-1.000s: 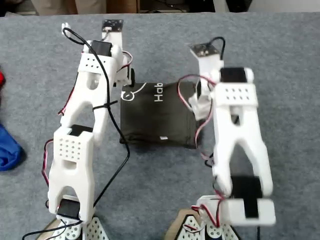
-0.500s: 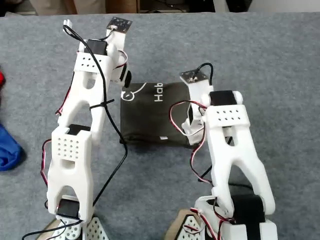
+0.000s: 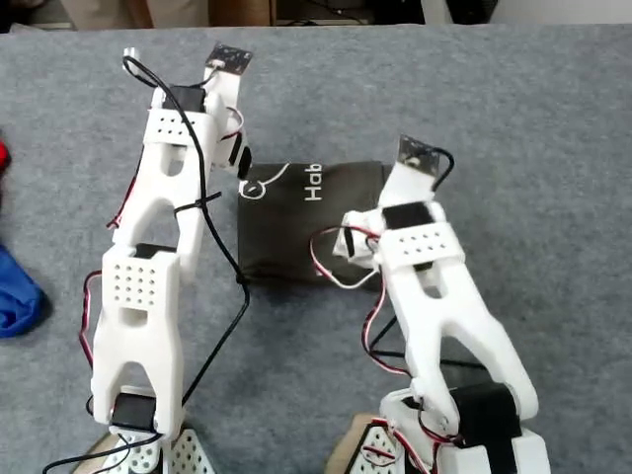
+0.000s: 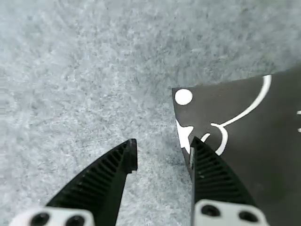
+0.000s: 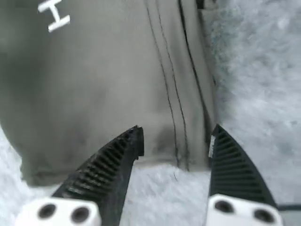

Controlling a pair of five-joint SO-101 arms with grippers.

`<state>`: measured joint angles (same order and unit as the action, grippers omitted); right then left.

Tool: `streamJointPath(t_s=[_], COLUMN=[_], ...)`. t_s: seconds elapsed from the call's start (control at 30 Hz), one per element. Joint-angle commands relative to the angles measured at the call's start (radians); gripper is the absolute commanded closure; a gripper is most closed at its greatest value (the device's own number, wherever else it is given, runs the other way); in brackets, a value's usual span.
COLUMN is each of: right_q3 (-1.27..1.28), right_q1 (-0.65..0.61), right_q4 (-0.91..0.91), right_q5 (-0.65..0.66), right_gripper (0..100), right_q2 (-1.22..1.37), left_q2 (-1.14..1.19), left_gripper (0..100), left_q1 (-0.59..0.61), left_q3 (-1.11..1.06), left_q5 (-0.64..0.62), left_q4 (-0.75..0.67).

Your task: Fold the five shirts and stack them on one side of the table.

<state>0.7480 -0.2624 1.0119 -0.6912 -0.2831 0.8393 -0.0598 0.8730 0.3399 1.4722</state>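
Observation:
A black folded shirt (image 3: 301, 227) with white print lies flat in the middle of the grey table. My left gripper (image 4: 162, 153) stands open just off the shirt's printed corner (image 4: 225, 122), one finger (image 4: 200, 160) at the cloth's edge and the other over bare table. In the high view the left gripper (image 3: 242, 160) is at the shirt's far left corner. My right gripper (image 5: 176, 136) is open above the shirt's seamed edge (image 5: 188, 94), holding nothing. The right arm (image 3: 415, 247) covers the shirt's right side in the high view.
A crumpled blue cloth (image 3: 15, 291) lies at the table's left edge, with a bit of red cloth (image 3: 3, 156) farther back. Grey felt-like surface (image 3: 543, 118) stretches open to the right and behind the shirt.
The right arm has drawn back toward its base, its wrist moving from beyond the shirt's far right corner to over the right edge. The left arm has shifted slightly away from the shirt.

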Motion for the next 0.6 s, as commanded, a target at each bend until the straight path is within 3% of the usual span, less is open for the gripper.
streamJointPath(t_s=[0.0,0.23,0.57], right_q3=[0.038,0.074,0.105], right_q1=[-0.021,-0.013,-0.012], right_q4=[-0.092,-0.104,-0.146], right_q5=[-0.054,-0.075,-0.077], right_gripper=[76.0,76.0,76.2], right_q2=[-0.045,-0.045,-0.012], left_q2=[-0.008,-0.005,0.002], left_gripper=[81,81,81], left_q1=[0.006,0.0,-0.032], left_q3=[0.055,0.055,0.077], left_q5=[-0.009,-0.012,-0.195], left_q4=[-0.012,-0.017,-0.074])
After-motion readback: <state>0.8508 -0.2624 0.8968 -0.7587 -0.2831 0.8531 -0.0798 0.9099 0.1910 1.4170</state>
